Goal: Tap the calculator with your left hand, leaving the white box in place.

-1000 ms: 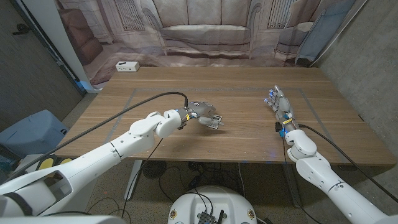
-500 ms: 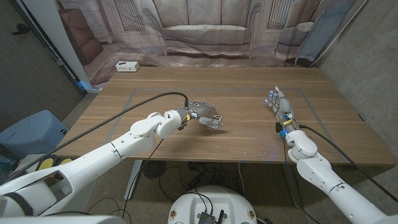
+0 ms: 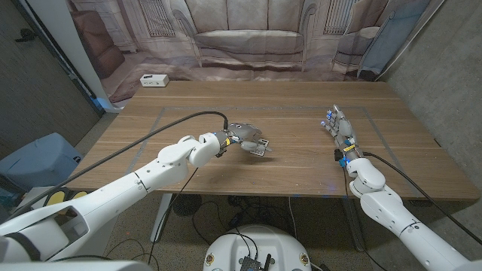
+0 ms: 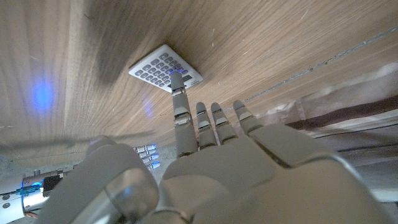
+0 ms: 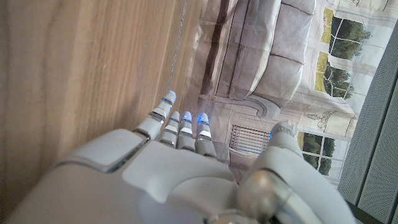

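A small white calculator (image 3: 260,149) with grey keys lies near the middle of the wooden table (image 3: 301,169); it also shows in the left wrist view as the calculator (image 4: 163,67). My left hand (image 3: 242,138) hovers just over it, fingers spread and holding nothing. In the left wrist view the left hand (image 4: 211,149) stretches one finger (image 4: 178,93) out, its tip on the calculator's near edge. The white box (image 3: 154,80) sits at the table's far left corner, well away from both hands. My right hand (image 3: 339,126) stands on its edge at the right, fingers straight, empty.
A printed backdrop of a sofa (image 3: 248,38) hangs behind the table's far edge. A blue bin (image 3: 38,159) stands on the floor to the left. A black cable (image 3: 151,132) runs along my left arm. Faint tape lines (image 3: 158,117) mark the tabletop.
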Robot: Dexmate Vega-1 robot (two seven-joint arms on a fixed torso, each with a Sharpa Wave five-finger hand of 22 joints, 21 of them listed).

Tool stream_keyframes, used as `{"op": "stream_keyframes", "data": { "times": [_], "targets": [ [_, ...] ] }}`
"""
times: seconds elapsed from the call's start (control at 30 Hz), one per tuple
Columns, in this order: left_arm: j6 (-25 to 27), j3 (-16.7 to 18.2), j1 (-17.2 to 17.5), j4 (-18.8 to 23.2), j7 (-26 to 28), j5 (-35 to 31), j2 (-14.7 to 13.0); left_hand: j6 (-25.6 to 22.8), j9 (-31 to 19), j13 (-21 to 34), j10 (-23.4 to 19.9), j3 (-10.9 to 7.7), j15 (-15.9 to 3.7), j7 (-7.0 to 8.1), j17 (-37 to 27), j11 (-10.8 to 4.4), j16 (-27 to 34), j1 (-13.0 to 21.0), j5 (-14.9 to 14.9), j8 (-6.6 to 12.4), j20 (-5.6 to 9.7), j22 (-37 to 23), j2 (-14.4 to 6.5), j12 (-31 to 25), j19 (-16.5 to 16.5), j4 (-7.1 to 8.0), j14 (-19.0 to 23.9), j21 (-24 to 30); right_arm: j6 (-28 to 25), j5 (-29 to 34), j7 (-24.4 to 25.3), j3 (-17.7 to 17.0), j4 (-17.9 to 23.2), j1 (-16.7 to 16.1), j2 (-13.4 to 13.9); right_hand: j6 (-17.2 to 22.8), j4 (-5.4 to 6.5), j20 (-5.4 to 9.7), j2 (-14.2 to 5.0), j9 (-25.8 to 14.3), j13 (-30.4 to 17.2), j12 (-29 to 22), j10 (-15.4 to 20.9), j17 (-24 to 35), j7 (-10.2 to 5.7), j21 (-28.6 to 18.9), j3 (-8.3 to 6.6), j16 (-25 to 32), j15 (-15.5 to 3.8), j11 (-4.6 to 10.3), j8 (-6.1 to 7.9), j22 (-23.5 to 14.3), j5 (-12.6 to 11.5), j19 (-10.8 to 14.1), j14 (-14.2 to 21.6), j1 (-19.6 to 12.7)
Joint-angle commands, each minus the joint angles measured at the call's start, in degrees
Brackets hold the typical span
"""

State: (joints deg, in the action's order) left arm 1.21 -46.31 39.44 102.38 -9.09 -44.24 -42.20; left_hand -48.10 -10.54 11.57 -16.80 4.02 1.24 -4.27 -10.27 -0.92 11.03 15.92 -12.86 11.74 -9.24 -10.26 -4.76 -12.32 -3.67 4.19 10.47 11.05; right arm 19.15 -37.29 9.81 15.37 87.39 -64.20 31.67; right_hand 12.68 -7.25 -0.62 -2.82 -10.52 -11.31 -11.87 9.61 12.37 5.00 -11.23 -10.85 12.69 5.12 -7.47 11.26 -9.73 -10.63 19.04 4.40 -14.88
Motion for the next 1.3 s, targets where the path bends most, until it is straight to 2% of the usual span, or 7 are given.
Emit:
{"op": "stream_keyframes", "data": {
  "times": [0.03, 0.33, 1.0, 1.3],
  "targets": [
    [1.0, 0.2, 0.3, 0.1, 0.3, -0.2, -0.1, -0.5, -0.1, 0.2, -0.4, 0.19, -0.21, -0.24, -0.1, 0.09, 0.3, 0.3, -0.2, -0.19, -0.67, -0.2, -0.6, -0.4, 0.2, -0.26, 0.6, 0.3, -0.4, -0.2, -0.1, 0.0, -0.1, 0.1, 0.1, 0.5, -0.04, -0.49, -0.24, -0.3, -0.2, 0.0, 0.6, 0.2, 0.14, 0.1, 0.19, -0.4, 0.29, -0.18, 0.00, -0.2, 0.1, 0.1, -0.1, 0.0],
    [1.0, 0.7, 0.6, 0.2, 1.9, 0.0, -0.3, -0.2, -0.1, 0.2, -0.4, 0.19, -0.25, 0.11, -0.1, 0.18, 0.3, 0.4, -0.2, -0.36, -0.71, -0.2, -0.7, -0.4, 0.1, -0.30, 0.8, 0.4, -0.5, -0.1, -0.2, 0.1, -0.2, 0.5, 0.1, 0.5, -0.09, -0.51, -0.23, -0.3, -0.2, 0.0, 0.6, 0.1, 0.11, 0.1, 0.20, -0.4, 0.31, -0.20, -0.02, -0.2, 0.1, 0.0, -0.1, -0.1],
    [0.1, -0.4, -0.8, -1.5, 0.7, 0.3, 0.5, -0.4, -0.1, 0.2, -0.5, 0.21, -0.34, 0.15, -0.1, 0.04, 0.4, 0.7, -0.2, -0.33, -0.88, -0.2, -0.8, -0.5, 0.1, -0.37, 1.5, 0.4, -0.1, 0.1, 0.1, 0.1, -0.4, 0.6, -0.2, 0.5, -0.05, -0.55, -0.21, -0.3, -0.2, 0.1, 0.6, 0.2, 0.11, 0.1, 0.31, -0.4, 0.36, -0.20, -0.03, -0.2, 0.1, 0.0, -0.1, 0.1],
    [0.5, -0.6, -0.8, -1.1, 0.4, -0.1, 0.6, -0.5, -0.1, 0.2, -0.8, 0.24, -0.44, 0.16, -0.1, 0.02, 0.5, 0.7, -0.2, -0.30, -0.82, -0.2, -0.8, -0.6, 0.0, -0.38, 2.1, 0.5, 0.1, -0.3, -0.2, 0.0, -0.9, 0.7, -0.4, 0.5, -0.08, -0.56, -0.20, -0.3, -0.2, 0.1, 0.6, 0.2, 0.09, 0.1, 0.33, -0.4, 0.39, -0.17, -0.02, -0.2, 0.1, 0.0, -0.1, 0.0]
  ]
}}
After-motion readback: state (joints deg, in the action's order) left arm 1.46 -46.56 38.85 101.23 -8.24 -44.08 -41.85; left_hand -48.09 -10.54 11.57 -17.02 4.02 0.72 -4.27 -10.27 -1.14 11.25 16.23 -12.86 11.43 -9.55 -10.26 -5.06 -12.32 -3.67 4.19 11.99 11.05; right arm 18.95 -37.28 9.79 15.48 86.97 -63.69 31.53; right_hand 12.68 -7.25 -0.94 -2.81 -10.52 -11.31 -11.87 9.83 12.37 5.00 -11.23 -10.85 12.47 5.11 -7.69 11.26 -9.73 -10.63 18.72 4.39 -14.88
